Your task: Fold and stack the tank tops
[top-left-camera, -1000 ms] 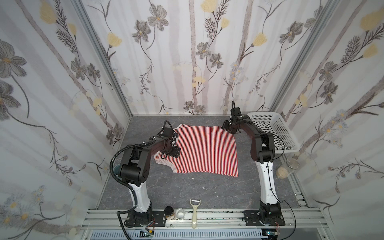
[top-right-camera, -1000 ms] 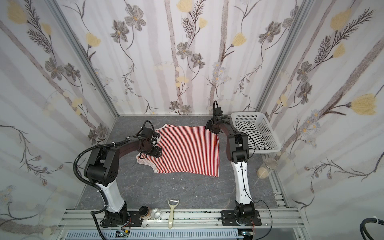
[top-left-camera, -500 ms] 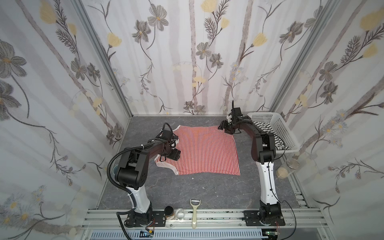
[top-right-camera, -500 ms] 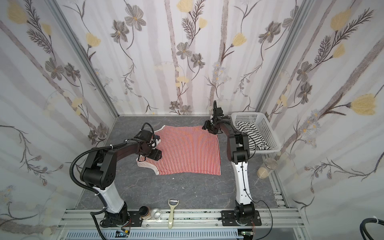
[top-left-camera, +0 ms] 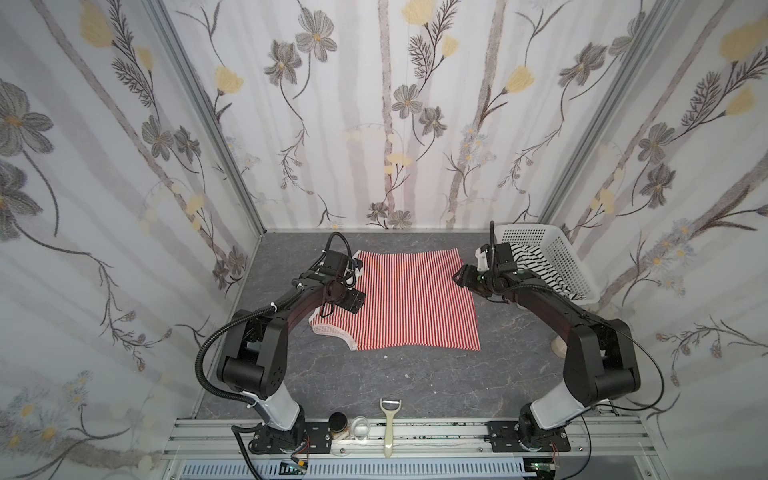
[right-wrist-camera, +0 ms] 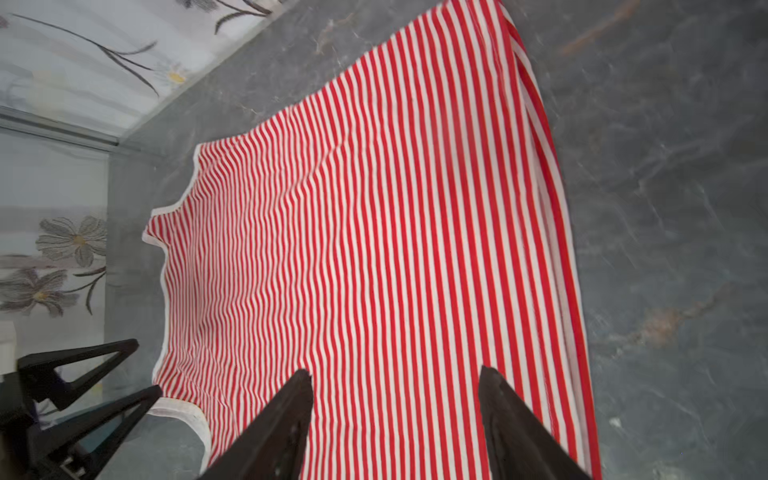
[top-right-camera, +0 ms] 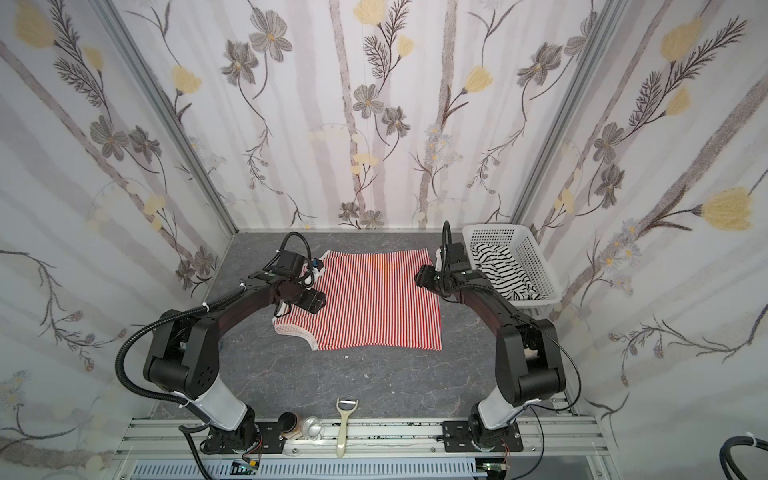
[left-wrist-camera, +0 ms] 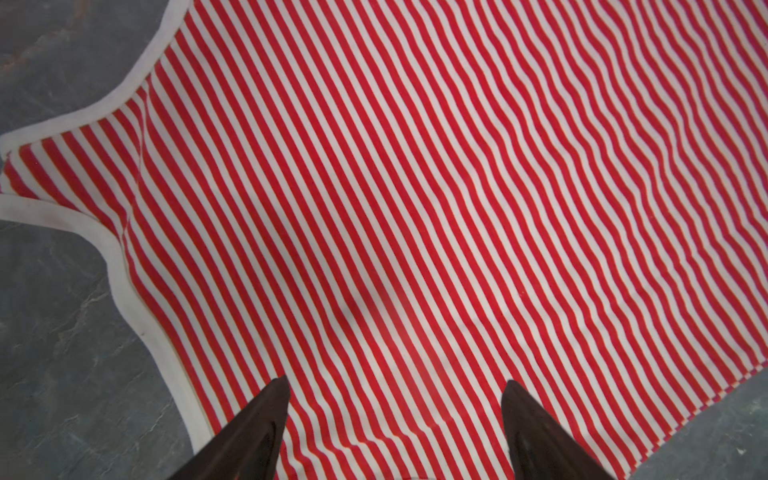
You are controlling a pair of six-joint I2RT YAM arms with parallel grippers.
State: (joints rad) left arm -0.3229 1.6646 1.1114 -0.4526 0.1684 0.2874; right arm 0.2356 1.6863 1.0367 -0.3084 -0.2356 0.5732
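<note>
Both top views look steeply down from high at the front, facing the floral back wall [top-left-camera: 395, 124] and taking in the whole tabletop [top-left-camera: 415, 386] — nearly the same picture. Each wrist view hangs close over the red-and-white tank top [left-wrist-camera: 415, 208] — their shared ground; the right wrist view also catches the left gripper [right-wrist-camera: 147, 365].

Left tool [left-wrist-camera: 397, 380], right tool [right-wrist-camera: 395, 369]: jaws spread.
</note>
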